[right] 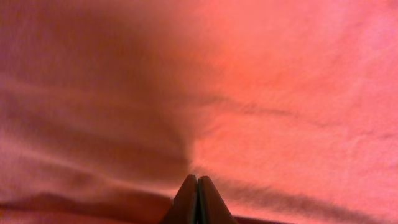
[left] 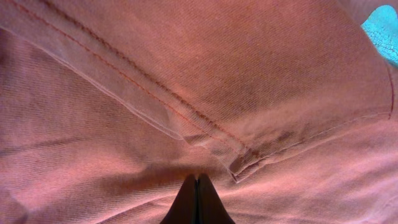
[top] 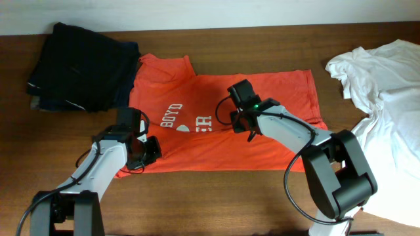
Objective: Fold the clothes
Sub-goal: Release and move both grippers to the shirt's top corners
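Note:
The orange-red T-shirt (top: 275, 98) with white lettering lies spread on the wooden table (top: 216, 196), collar to the left. My left gripper (top: 152, 149) is at the shirt's front left edge; in the left wrist view its fingers (left: 198, 177) are shut, with cloth (left: 280, 93) and a stitched hem gathered at the tips. My right gripper (top: 237, 123) is on the middle of the shirt beside the lettering; in the right wrist view its fingers (right: 197, 179) are shut, and a ridge of cloth (right: 298, 74) rises from the tips. The plain white T-shirt (top: 384, 72) lies crumpled at the right.
A pile of dark clothes (top: 79, 65) sits at the back left, touching the orange-red shirt's collar. The white shirt hangs over the table's right edge. Bare wood shows along the front edge.

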{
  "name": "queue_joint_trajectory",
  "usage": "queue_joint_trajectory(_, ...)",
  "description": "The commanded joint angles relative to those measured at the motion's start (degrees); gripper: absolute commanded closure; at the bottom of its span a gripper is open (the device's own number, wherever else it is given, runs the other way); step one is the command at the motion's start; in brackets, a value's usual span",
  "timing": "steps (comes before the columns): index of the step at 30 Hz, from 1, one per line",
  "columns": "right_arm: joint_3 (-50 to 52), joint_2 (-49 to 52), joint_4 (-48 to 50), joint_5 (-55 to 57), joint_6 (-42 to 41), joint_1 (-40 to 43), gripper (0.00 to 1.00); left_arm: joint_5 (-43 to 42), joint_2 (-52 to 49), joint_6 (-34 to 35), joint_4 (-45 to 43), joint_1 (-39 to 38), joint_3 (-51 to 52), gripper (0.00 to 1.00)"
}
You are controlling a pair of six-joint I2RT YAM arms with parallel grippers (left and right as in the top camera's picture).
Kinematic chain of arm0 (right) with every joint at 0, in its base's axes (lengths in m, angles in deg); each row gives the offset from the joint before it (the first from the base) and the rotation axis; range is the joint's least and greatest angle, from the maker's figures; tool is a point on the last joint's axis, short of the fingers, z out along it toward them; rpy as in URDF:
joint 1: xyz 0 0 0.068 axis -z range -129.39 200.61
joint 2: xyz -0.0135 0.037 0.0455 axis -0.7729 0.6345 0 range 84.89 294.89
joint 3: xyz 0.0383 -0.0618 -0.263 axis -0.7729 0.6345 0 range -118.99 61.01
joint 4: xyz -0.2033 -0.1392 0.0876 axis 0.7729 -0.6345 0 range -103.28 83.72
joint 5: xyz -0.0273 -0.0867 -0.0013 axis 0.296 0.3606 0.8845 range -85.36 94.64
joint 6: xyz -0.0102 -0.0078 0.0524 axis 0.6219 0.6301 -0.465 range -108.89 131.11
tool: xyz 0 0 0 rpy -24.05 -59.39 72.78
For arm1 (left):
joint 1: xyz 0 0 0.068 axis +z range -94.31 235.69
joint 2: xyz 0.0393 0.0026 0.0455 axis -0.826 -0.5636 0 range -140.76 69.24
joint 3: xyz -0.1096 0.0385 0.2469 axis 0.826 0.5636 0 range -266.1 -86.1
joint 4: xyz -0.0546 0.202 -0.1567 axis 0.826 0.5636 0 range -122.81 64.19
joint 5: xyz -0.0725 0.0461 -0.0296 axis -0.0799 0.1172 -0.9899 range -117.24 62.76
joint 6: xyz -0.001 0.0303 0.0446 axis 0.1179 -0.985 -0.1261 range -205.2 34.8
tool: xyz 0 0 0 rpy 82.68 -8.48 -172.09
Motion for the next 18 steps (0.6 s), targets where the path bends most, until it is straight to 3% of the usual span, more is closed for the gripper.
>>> queue_joint_trajectory(1, -3.02, -0.09, -1.03, 1.29, -2.60, 3.50, 0.96, 0.35, -0.02, -2.32, 0.02, -0.11, -0.04, 0.99)
queue_joint_trajectory(3, -9.38, -2.19, -7.89, -1.70, -2.51, 6.91, 0.96, 0.57, 2.34, -6.32, 2.25, -0.13, -5.25, 1.00)
queue_joint_trajectory(6, -23.96, -4.85, -24.74, -2.78, -2.29, 13.49, 0.90, 2.16, 3.08, -9.27, 12.20, -2.60, -27.80, 0.99)
queue_joint_trajectory(9, -36.89, -4.87, -39.91, -2.75, 0.70, 19.45, 0.60, 8.90, -1.20, -9.99, 20.09, -3.98, -51.47, 0.96)
queue_joint_trajectory(11, -39.41, -4.87, -42.69, -2.82, 0.68, 22.16, 0.51, 8.96, -4.98, -9.99, 20.24, -3.98, -58.55, 0.93)
queue_joint_trajectory(14, -39.47, -4.55, -43.01, -7.08, 0.70, 26.51, 0.49, 8.98, -21.53, -13.66, 16.20, -4.17, -72.11, 0.80)
queue_joint_trajectory(18, -39.30, -3.30, -39.95, -6.58, 0.72, 26.71, 0.48, 8.96, -39.67, -13.60, -0.59, -7.89, -74.07, 0.79)
